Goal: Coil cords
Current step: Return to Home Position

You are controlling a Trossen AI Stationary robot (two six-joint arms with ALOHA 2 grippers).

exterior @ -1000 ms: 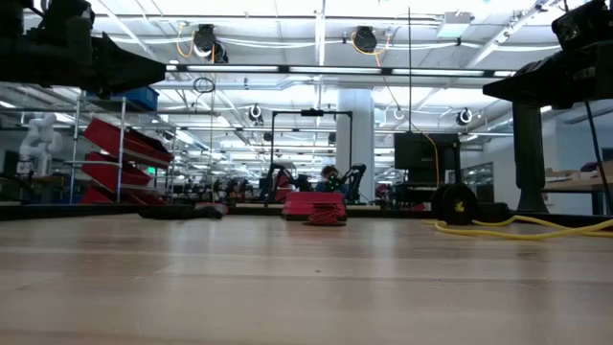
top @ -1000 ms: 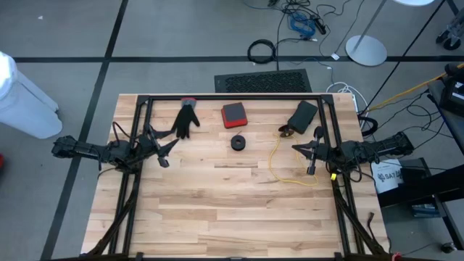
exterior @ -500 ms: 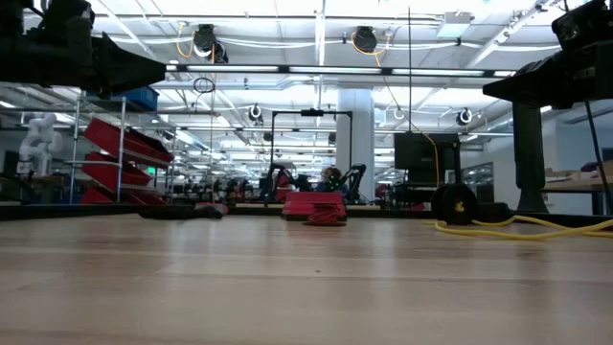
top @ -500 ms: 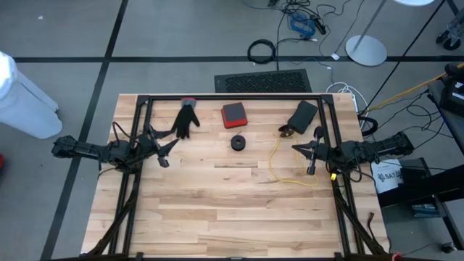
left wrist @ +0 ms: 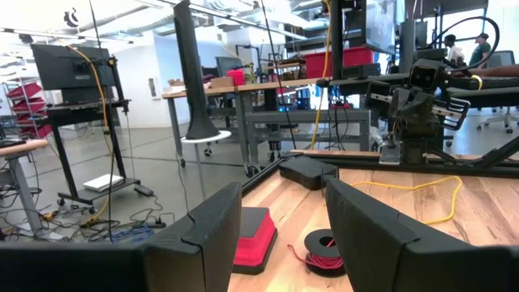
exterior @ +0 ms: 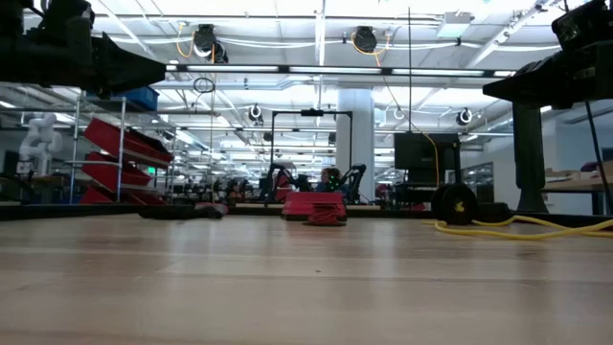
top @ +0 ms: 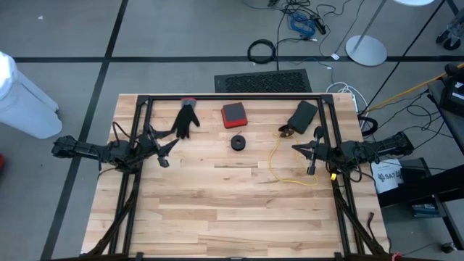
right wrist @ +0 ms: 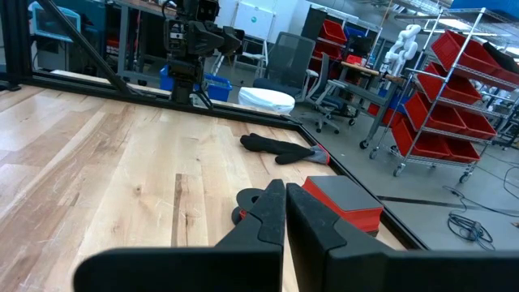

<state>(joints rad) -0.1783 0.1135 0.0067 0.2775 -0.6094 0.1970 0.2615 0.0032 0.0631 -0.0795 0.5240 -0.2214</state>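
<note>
A long yellow cord [top: 278, 162] lies loose on the right part of the wooden table; it also shows as a yellow cord [left wrist: 415, 188] in the left wrist view and low on the boards [exterior: 522, 227] in the low view. A small dark coil with red in it [top: 238, 142] rests flat at mid-table, and the left wrist view shows this coil [left wrist: 324, 243] too. My left gripper [left wrist: 280, 235] hovers open at the left side [top: 167, 150], far from the cords. My right gripper [right wrist: 285, 217] hovers shut at the right side [top: 297, 148], just right of the yellow cord.
A black glove [top: 187, 119], a red box [top: 233, 114] and a black box [top: 302, 114] lie along the far part of the table. A black frame [top: 232, 97] borders the far edge and both sides. The near half is bare wood [top: 232, 210].
</note>
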